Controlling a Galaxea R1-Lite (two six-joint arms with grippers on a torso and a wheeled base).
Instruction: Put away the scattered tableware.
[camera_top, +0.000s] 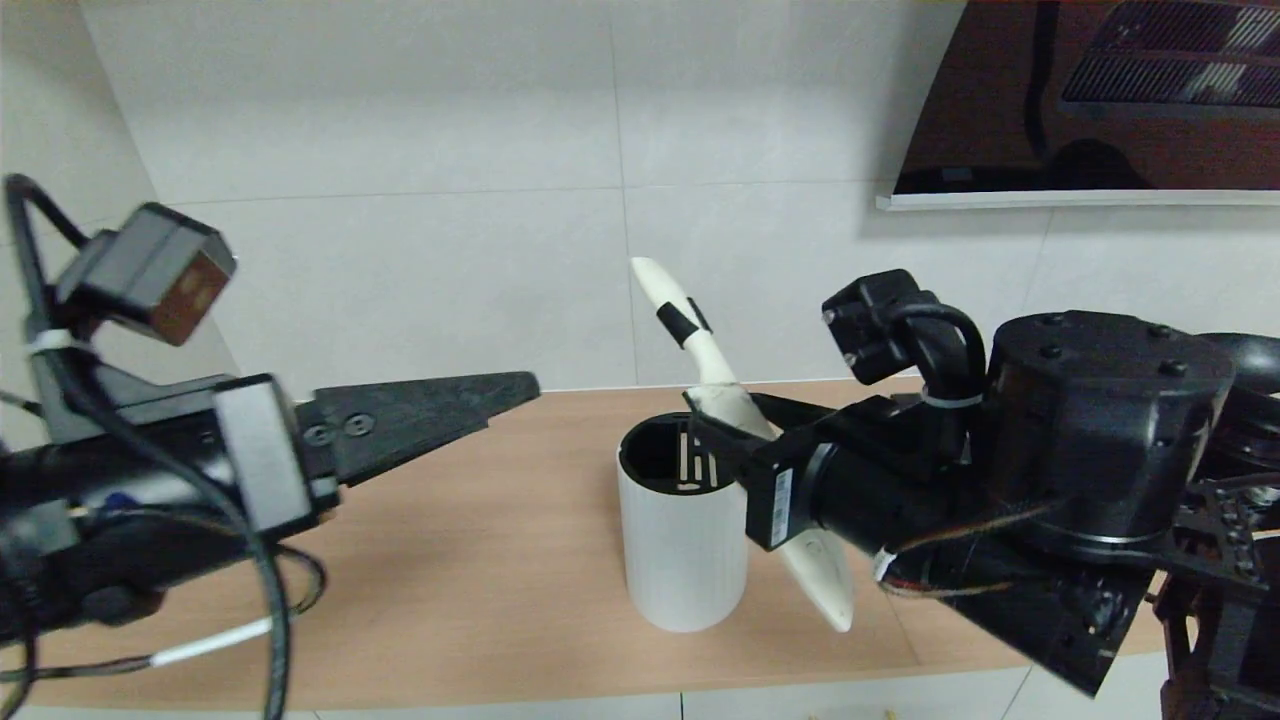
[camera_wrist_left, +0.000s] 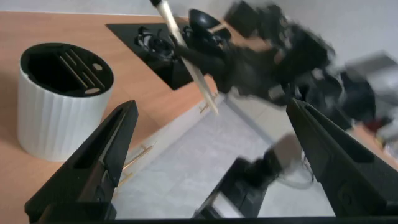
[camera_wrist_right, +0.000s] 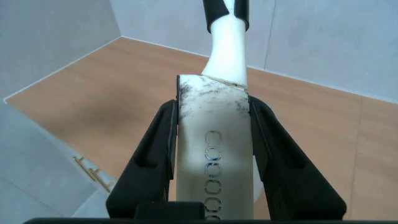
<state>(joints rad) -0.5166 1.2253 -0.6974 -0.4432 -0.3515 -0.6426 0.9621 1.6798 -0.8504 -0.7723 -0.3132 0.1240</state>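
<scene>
A white ribbed cylindrical holder (camera_top: 683, 540) (camera_wrist_left: 56, 106) with a black slotted top stands on the wooden counter (camera_top: 480, 560). My right gripper (camera_top: 730, 430) (camera_wrist_right: 212, 107) is shut on a long white utensil (camera_top: 700, 350) (camera_wrist_right: 214, 143) (camera_wrist_left: 186, 59) with a black band near one end. It holds the utensil tilted, just by the holder's right rim. The banded end points up toward the wall and the other end hangs beside the holder's right side. My left gripper (camera_top: 520, 385) (camera_wrist_left: 211, 106) hovers above the counter left of the holder, open and with nothing between its fingers.
A white tiled wall (camera_top: 450, 250) backs the counter, and a dark range hood (camera_top: 1090, 100) hangs at the upper right. A black cooktop (camera_wrist_left: 155, 46) with dark cookware lies beyond the holder in the left wrist view. The counter's front edge (camera_top: 500, 700) is close.
</scene>
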